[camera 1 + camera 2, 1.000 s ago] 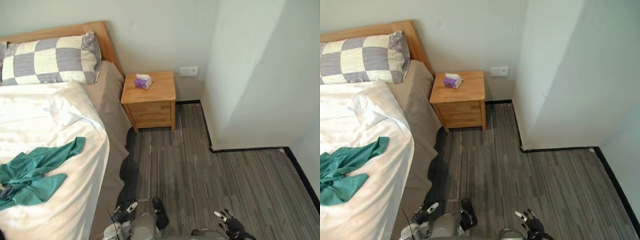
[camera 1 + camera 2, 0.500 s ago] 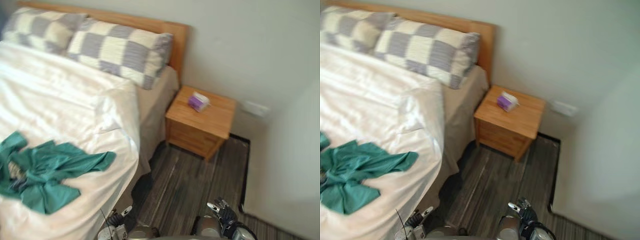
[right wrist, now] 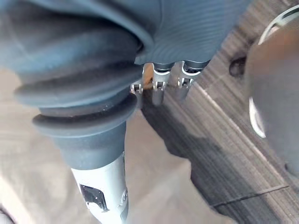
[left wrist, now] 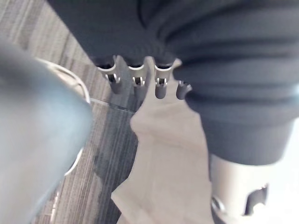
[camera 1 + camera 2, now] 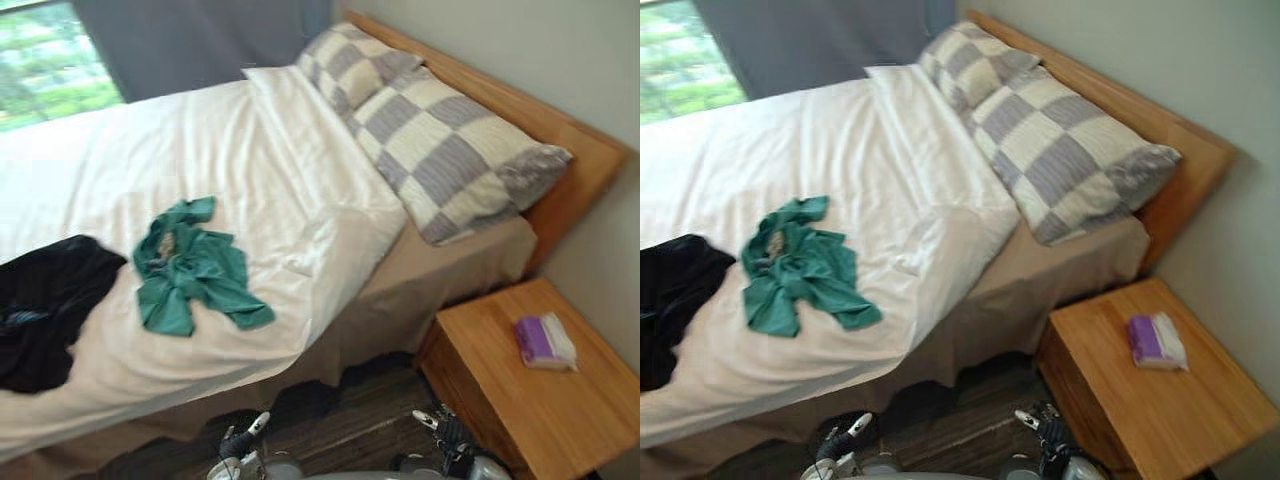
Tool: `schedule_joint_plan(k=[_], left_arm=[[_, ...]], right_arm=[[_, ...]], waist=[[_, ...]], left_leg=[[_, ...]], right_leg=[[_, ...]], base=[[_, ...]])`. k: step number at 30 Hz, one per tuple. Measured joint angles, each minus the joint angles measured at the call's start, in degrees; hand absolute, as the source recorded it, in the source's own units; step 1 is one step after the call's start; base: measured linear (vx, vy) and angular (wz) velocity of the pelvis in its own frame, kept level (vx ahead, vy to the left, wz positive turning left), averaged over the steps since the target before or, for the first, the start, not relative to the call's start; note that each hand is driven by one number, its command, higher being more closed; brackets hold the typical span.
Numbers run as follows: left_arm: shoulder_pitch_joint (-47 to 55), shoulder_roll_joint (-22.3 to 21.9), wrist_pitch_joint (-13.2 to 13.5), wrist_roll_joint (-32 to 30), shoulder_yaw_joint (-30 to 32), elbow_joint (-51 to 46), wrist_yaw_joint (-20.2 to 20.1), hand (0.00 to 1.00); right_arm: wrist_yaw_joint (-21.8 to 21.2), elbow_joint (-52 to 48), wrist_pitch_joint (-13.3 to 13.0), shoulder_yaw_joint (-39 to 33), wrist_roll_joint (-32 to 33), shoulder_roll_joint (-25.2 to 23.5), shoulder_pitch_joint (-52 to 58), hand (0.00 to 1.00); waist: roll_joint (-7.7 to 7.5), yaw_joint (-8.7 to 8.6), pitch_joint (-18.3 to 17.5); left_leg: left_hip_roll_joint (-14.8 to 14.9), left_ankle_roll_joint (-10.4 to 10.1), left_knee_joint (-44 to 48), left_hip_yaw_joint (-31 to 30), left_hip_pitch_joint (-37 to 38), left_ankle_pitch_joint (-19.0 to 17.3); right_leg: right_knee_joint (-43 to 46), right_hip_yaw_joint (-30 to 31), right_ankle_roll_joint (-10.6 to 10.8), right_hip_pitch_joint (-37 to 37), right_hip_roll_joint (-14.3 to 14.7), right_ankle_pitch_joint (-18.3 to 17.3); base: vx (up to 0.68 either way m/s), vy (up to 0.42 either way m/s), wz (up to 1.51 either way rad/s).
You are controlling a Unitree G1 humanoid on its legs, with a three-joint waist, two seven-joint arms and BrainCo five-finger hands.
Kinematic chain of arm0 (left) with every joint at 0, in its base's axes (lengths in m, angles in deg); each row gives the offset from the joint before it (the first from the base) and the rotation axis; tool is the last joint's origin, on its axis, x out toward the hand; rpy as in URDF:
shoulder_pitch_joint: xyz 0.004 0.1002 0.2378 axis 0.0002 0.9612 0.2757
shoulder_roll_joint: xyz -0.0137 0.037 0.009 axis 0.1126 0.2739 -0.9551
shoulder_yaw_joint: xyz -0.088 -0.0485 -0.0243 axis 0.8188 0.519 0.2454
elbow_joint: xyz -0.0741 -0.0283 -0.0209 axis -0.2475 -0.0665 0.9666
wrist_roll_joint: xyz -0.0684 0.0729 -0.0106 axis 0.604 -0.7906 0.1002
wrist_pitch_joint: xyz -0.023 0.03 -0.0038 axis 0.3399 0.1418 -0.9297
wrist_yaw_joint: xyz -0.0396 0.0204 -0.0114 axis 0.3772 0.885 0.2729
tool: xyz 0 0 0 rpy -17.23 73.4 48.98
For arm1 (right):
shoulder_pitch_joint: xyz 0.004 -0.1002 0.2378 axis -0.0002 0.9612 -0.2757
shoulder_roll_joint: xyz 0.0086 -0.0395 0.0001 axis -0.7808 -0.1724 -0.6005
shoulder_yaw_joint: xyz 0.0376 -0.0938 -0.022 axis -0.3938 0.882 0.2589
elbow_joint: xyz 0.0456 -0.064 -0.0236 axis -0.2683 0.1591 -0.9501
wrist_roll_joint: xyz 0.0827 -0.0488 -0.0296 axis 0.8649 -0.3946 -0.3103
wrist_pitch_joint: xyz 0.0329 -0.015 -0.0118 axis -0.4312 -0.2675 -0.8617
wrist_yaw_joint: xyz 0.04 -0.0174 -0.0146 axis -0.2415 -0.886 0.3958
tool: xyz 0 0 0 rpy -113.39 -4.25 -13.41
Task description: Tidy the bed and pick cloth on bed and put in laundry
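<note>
White sheets cover the bed (image 5: pixel 230 140), seen more fully now that the view has swung left from the nightstand (image 5: pixel 520 410). A black cloth (image 5: pixel 45 300), cut off at the edge, and a green cloth (image 5: pixel 185 265) lie on it, well apart from both hands. The left hand (image 5: pixel 243 438) and right hand (image 5: pixel 445 434) hang low, fingers relaxed, holding nothing.

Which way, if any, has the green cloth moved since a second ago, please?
No; the view swung. The green cloth still lies beside the duvet's folded corner.
</note>
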Motion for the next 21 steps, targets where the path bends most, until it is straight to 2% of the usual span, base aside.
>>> schedule_joint_plan(k=[1,3,5,7,9,10,11,12,13,14,15,16,17,18,19,21], left_arm=[[-0.51,1.15,-0.26,-1.16,-1.8,0.06,0.69,0.0],[-0.51,2.11,-1.34,-1.22,-2.04,0.13,0.9,0.0],[-1.15,3.38,-3.66,-2.34,-2.38,0.13,0.48,0.0],[-1.67,4.74,-5.18,-4.23,-4.26,0.14,-1.1,0.0],[-1.9,5.74,-6.57,-5.37,-6.53,0.31,-1.88,0.0],[-1.94,6.12,-7.32,-5.03,-7.02,0.15,-1.83,0.0],[-2.57,7.4,-8.56,-4.92,-8.11,0.18,-1.6,0.0],[-2.72,7.82,-9.39,-4.97,-8.27,0.26,-1.59,0.0],[-2.68,9.0,-10.59,-4.99,-8.17,0.61,-1.64,0.0],[-2.68,9.6,-11.15,-4.99,-7.95,0.98,-1.67,0.0],[-2.59,10.62,-12.21,-5.11,-7.5,1.48,-1.79,0.0],[-1.84,11.16,-12.61,-5.34,-6.19,1.42,-1.76,0.0],[-1.13,11.52,-12.62,-5.31,-5.4,1.37,-1.64,0.0],[0.06,12.88,-12.68,-5.22,-5.35,1.37,-1.62,0.0],[0.69,13.4,-12.82,-5.19,-4.89,1.41,-1.61,0.0],[0.96,12.96,-12.86,-5.2,-4.5,1.41,-1.88,0.0]], right_arm=[[1.18,0.56,0.62,-1.32,0.84,-1.12,1.1,0.0],[2.36,0.47,0.73,-1.67,3.18,-2.47,2.53,0.0],[4.51,0.57,0.74,-4.24,9.72,-3.49,3.8,0.0],[6.32,0.47,0.38,-5.96,13.64,-4.03,4.55,0.0],[9.05,-0.41,-1.24,-7.46,16.32,-4.12,5.14,0.0],[11.51,-1.49,-2.31,-9.02,17.37,-4.22,5.19,0.0],[15.45,-3.06,-4.43,-11.58,17.53,-4.32,5.28,0.0],[17.1,-4.06,-5.18,-12.78,17.34,-4.33,5.19,0.0],[20.86,-7.48,-7.82,-15.31,14.55,-4.27,5.29,0.0],[22.67,-9.9,-9.07,-16.62,13.0,-4.13,5.29,0.0],[27.5,-15.82,-11.72,-18.98,7.44,-3.51,5.21,0.0],[31.1,-22.68,-13.04,-20.33,2.83,-2.43,5.12,0.0],[32.77,-26.71,-13.17,-20.46,-0.32,-1.38,4.93,0.0],[34.13,-32.65,-13.44,-20.56,-4.36,0.28,4.37,0.0],[34.53,-36.8,-13.07,-20.62,-7.66,2.37,2.76,0.0],[34.24,-42.87,-12.08,-19.31,-13.42,6.25,-1.41,0.0]], waist=[[-1.76,0.22,-0.37],[-2.89,0.15,-0.56],[-4.6,0.08,-0.57],[-5.54,0.02,-0.5],[-5.82,-0.15,-0.32],[-5.61,-0.34,-0.32],[-5.44,-1.08,0.31],[-5.55,-1.3,0.3],[-5.5,-1.53,0.29],[-5.5,-1.55,0.3],[-5.66,-1.76,0.25],[-6.23,-2.1,0.0],[-6.88,-2.5,-0.24],[-8.99,-3.04,-0.91],[-9.56,-2.52,-1.11],[-9.4,-2.55,-1.02]], left_leg=[[-2.89,3.66,-6.89,1.18,0.45,3.5],[-5.57,4.24,-11.92,-0.87,0.89,5.95],[-8.39,4.8,-17.81,-2.64,1.98,8.45],[-9.88,4.93,-20.79,-4.47,3.39,8.83],[-9.51,4.92,-22.72,-5.68,4.85,8.8],[-8.98,4.96,-22.63,-7.64,5.17,8.83],[-7.75,5.96,-21.42,-10.76,5.45,9.09],[-6.98,6.02,-20.89,-11.76,5.31,8.91],[-5.48,5.98,-20.37,-13.57,5.22,9.12],[-4.81,5.44,-20.2,-14.26,5.16,9.48],[-3.99,4.75,-20.08,-14.56,4.83,9.95],[-4.17,4.36,-20.1,-14.6,4.18,10.06],[-4.65,3.74,-20.16,-14.48,4.05,10.01],[-6.17,2.8,-20.63,-14.11,4.1,9.78],[-6.06,1.86,-21.1,-12.87,4.34,9.52],[-5.09,0.76,-21.06,-11.14,3.48,9.19]], right_leg=[[-1.7,-1.44,1.14,0.02,-0.9,-0.06],[-2.67,-2.59,1.87,0.33,-1.66,0.44],[-2.5,-4.14,2.91,0.36,-2.93,0.93],[0.76,-5.04,3.37,0.22,-4.45,0.63],[12.12,-2.87,4.34,-3.65,-6.4,1.02],[20.67,-0.25,5.29,-7.01,-7.68,3.07],[25.24,4.11,6.24,-9.89,-6.06,1.42],[24.11,5.76,6.49,-9.95,-5.0,-0.5],[20.51,8.8,6.61,-10.32,-1.9,-2.54],[17.93,10.41,6.66,-10.62,-0.38,-2.56],[12.08,13.37,7.08,-10.56,1.76,-2.09],[6.82,15.21,7.51,-10.68,2.31,0.7],[4.57,16.15,7.32,-10.67,2.27,4.21],[3.04,17.59,6.69,-10.59,1.83,11.97],[1.4,17.99,5.76,-10.14,1.76,9.6],[-3.04,17.95,5.41,-9.24,2.78,9.38]], base=[[-0.03,0.025,0.58],[0.02,0.026,0.52],[0.04,0.061,0.51],[0.07,0.079,0.49],[0.09,0.08,0.57],[0.09,0.014,0.86],[0.14,-0.011,0.94],[0.16,-0.073,0.97],[0.15,-0.071,0.64],[0.16,-0.092,0.69],[0.12,-0.115,0.55],[0.1,-0.133,0.51],[0.1,-0.172,0.39],[0.14,-0.24,0.04],[0.15,-0.279,-0.16],[0.07,-0.198,-0.36]])
